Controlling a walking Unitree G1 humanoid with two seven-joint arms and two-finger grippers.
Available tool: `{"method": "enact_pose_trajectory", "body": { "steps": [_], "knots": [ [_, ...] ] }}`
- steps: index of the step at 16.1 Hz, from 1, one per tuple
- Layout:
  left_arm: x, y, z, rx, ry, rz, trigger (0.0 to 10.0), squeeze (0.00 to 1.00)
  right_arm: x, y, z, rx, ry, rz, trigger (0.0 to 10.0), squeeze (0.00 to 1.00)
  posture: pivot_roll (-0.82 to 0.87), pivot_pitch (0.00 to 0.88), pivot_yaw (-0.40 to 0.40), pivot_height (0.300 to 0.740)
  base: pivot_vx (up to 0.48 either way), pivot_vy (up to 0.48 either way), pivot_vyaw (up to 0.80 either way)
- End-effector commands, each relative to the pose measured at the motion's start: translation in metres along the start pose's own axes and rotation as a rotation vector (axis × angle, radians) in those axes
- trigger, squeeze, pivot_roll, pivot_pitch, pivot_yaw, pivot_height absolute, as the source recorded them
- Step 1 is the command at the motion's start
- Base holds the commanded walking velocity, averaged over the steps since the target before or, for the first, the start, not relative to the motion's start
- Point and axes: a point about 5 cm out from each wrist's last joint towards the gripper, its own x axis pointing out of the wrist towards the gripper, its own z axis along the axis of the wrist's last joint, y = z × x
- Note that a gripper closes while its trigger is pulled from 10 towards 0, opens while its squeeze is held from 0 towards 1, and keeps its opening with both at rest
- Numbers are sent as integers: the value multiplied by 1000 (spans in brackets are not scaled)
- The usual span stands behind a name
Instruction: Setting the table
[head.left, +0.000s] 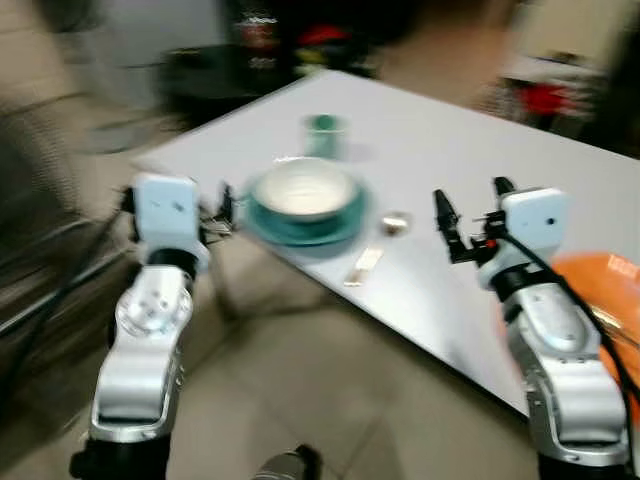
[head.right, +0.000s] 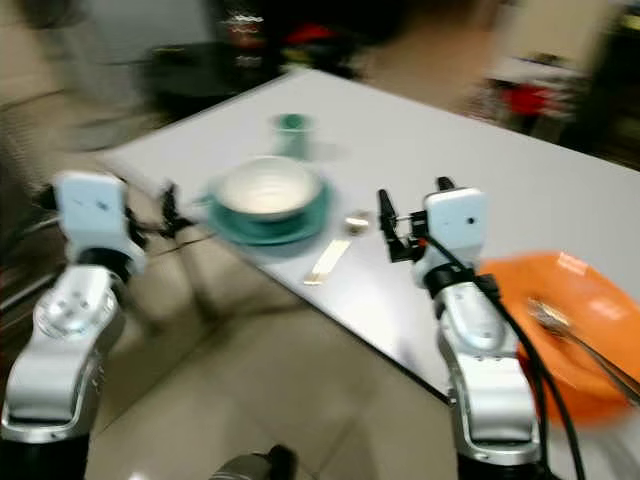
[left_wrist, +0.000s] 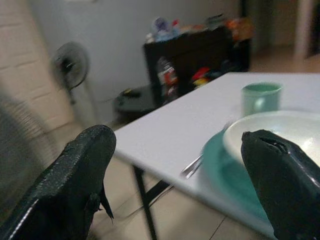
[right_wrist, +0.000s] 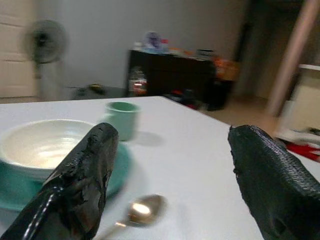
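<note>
The place setting looked largely laid. A white bowl (head.left: 303, 190) sat on a teal plate (head.left: 306, 222) near the corner of the white surface (head.left: 470, 180), with a green cup (head.left: 323, 134) just beyond it, a spoon (head.left: 378, 252) lying beside the plate on the robot's right, and what seemed to be a fork (left_wrist: 192, 166) at the plate's other side.

Both arms were raised and empty. The left gripper (head.left: 175, 205) hung off the surface's edge with its fingers (left_wrist: 75, 185) wide apart. The right gripper (head.left: 468, 222) hovered over the surface to the right of the spoon, its fingers (right_wrist: 82, 185) likewise apart. My reading is that the robot was between placements, probably turning toward the bowl on the teal plate. The next move would call for steadying the blurred head view, then reaching the right gripper over to that bowl.

The right eye view showed an orange tray with something metal (head.right: 570, 335) in it, too smeared to name. The left wrist view caught the fork beside the plate, which the head views left indistinct. The right wrist view showed the spoon's shiny bowl (right_wrist: 142, 208) plainly.
</note>
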Motion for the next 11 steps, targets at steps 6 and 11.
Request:
{"method": "enact_pose_trajectory", "body": {
  "steps": [6,11],
  "knots": [
    [1,-1,3,3,-12,-16,10000,0,0,3,1,8,-3,14,10000,275,33,0,34,740,0,0,800],
    [1,-1,3,3,-12,-16,10000,0,0,3,1,8,-3,14,10000,275,33,0,34,740,0,0,800]
  ]
}}
